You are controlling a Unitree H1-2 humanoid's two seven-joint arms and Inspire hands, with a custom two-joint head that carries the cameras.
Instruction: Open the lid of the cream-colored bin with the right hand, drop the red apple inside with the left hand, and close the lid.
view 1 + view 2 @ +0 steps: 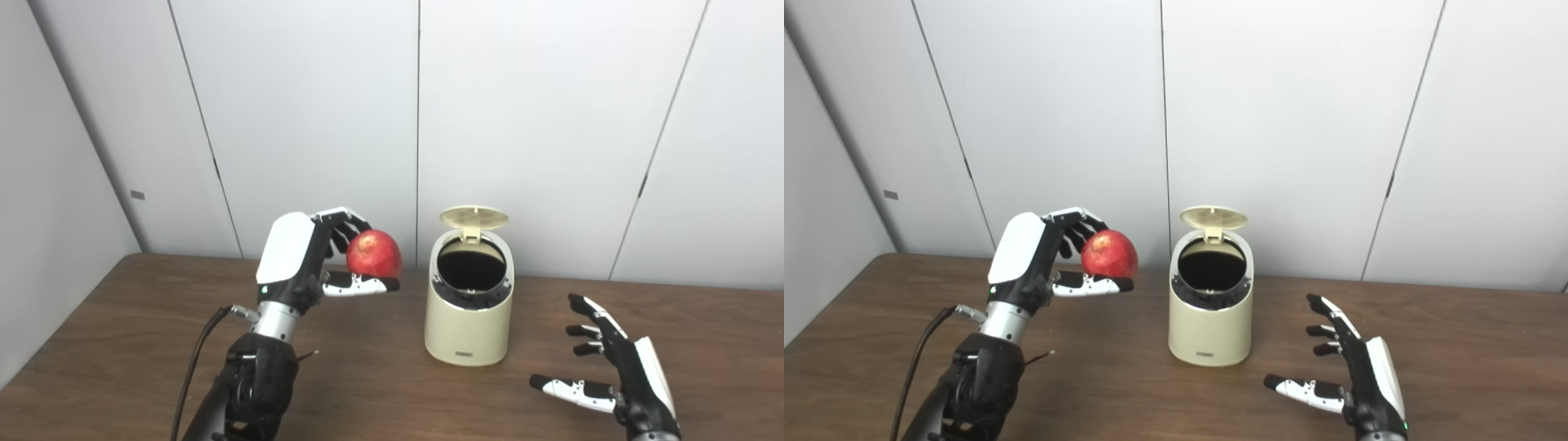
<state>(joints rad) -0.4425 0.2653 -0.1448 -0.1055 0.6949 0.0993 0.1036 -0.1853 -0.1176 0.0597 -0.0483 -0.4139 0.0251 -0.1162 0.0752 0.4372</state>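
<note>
It looked like a lab or test room: bare white wall panels (520, 122) stood behind a plain brown table (380, 392).

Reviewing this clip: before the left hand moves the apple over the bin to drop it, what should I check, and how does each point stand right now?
1. Round lid of the cream-colored plastic bin stands open: ok.
2. Dark bin opening unobstructed: ok.
3. Round red apple held in the left hand, above the brown wooden table: ok.
4. Apple over the opening: not ok, it is off to the bin's left.
5. Right hand open and apart from the bin: ok.
6. Bin empty inside: cannot tell, interior too dark.
</note>
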